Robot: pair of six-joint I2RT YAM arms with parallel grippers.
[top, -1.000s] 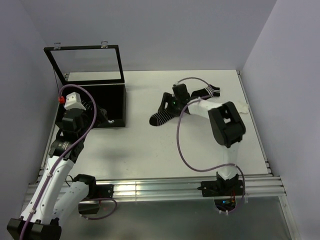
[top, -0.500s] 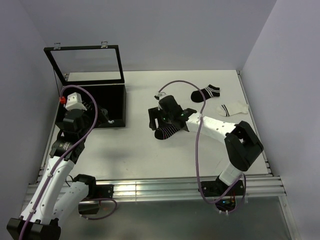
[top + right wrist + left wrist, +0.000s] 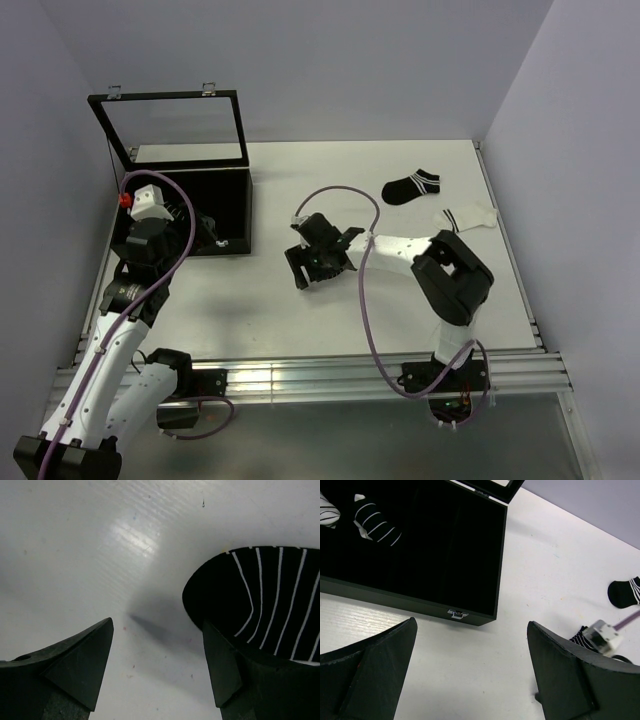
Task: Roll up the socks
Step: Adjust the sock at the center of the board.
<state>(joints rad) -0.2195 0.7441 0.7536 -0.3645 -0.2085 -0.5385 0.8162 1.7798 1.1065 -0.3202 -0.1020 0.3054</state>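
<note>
A black sock with thin white stripes (image 3: pixel 270 600) lies flat on the white table, its rounded end just beyond my right finger (image 3: pixel 235 670). My right gripper (image 3: pixel 157 625) is open, low over the table, with only bare table between its jaws. Seen from above, the right gripper (image 3: pixel 305 272) covers that sock. Another black sock (image 3: pixel 411 187) and a white sock (image 3: pixel 468 217) lie flat at the back right. My left gripper (image 3: pixel 472 625) is open and empty, hovering in front of the black box (image 3: pixel 185 205). Rolled socks (image 3: pixel 375 526) sit inside the box.
The box's glass lid (image 3: pixel 170 125) stands open against the back wall. A purple cable (image 3: pixel 345 195) loops above the right arm. The metal rail (image 3: pixel 300 375) runs along the table's near edge.
My right arm has swung left and toward the near edge, and the striped sock has come along with it. The left arm has stayed still.
</note>
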